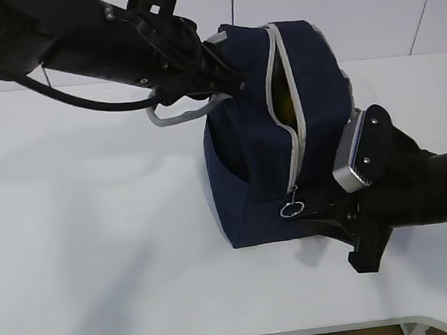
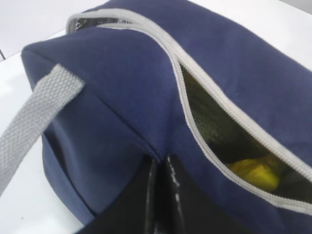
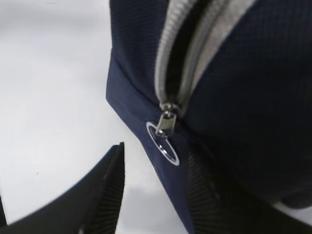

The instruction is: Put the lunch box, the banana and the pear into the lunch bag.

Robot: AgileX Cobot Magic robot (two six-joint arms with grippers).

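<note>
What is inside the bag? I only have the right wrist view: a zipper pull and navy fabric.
Observer: Through the open zipper gap of the lunch bag, the left wrist view shows something yellow; whether banana or pear, I cannot tell.
Operator: Is the left arm doing anything?
Observer: The left gripper is shut, pinching the bag's fabric edge near the grey handle.
Operator: Where does my gripper sit relative to the whole bag?
Observer: In the exterior view the right gripper is at the bag's lower right corner, open, by the ring pull at the zipper's low end.
</note>
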